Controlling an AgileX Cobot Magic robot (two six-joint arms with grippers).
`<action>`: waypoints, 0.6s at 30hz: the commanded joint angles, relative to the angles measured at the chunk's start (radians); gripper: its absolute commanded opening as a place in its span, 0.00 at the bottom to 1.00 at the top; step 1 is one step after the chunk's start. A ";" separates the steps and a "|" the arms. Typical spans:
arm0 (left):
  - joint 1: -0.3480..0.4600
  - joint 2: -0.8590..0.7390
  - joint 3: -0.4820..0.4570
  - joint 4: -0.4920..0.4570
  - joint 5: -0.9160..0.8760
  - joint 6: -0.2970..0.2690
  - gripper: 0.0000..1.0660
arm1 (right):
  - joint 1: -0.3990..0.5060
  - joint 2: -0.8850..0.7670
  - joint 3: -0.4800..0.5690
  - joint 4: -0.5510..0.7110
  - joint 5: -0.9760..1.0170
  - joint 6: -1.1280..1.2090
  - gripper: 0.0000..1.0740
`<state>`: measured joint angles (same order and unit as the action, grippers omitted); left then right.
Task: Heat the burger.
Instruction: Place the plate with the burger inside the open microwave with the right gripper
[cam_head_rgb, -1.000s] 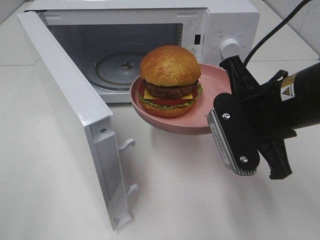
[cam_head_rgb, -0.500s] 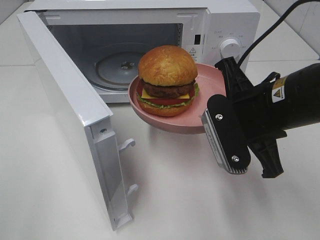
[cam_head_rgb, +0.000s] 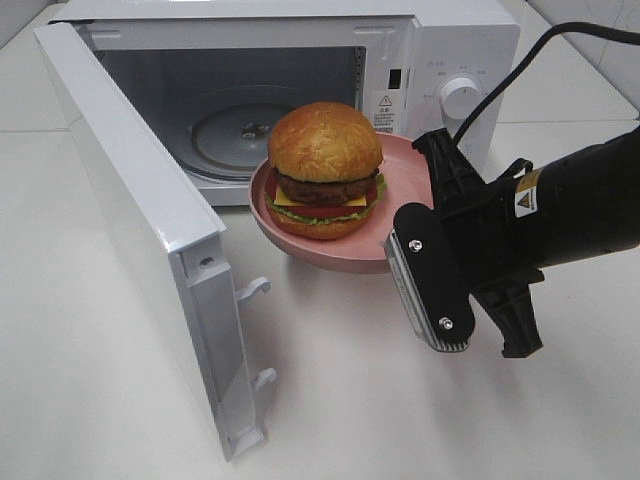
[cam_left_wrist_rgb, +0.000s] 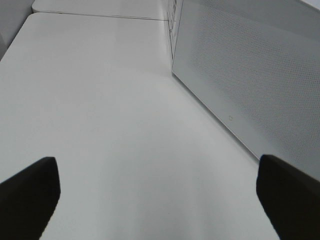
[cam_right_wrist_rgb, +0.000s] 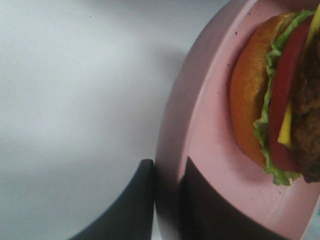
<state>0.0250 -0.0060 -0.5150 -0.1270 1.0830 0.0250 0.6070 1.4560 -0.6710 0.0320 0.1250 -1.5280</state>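
Observation:
The burger (cam_head_rgb: 323, 165), with a glossy golden bun, dark patty, cheese, tomato and lettuce, sits on a pink plate (cam_head_rgb: 330, 252) held in the air just in front of the open microwave (cam_head_rgb: 455, 50). My right gripper (cam_head_rgb: 432, 160) is shut on the plate's right rim. In the right wrist view its fingers (cam_right_wrist_rgb: 167, 162) pinch the plate rim (cam_right_wrist_rgb: 172, 130), with the burger (cam_right_wrist_rgb: 280, 100) just beyond. My left gripper (cam_left_wrist_rgb: 160, 200) stands open over bare table beside the outer face of the microwave door (cam_left_wrist_rgb: 250, 75). It does not show in the exterior view.
The microwave door (cam_head_rgb: 130, 200) swings out to the left toward the table's front. A glass turntable (cam_head_rgb: 240, 135) lies inside the cavity. The control knob (cam_head_rgb: 461, 95) is on the right panel. White tabletop (cam_head_rgb: 350, 400) spreads in front.
My right gripper has carried the plate and burger leftward. The grip on the rim is unchanged.

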 joint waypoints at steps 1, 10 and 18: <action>0.000 -0.011 0.001 -0.003 -0.017 0.001 0.94 | 0.039 -0.007 -0.017 0.009 -0.116 -0.011 0.00; 0.000 -0.011 0.001 -0.003 -0.017 0.001 0.94 | 0.043 0.005 -0.041 0.009 -0.136 0.003 0.00; 0.000 -0.011 0.001 -0.003 -0.017 0.002 0.94 | 0.045 0.113 -0.125 0.009 -0.136 0.003 0.00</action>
<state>0.0250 -0.0060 -0.5150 -0.1270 1.0830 0.0250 0.6510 1.5550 -0.7570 0.0390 0.0590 -1.5260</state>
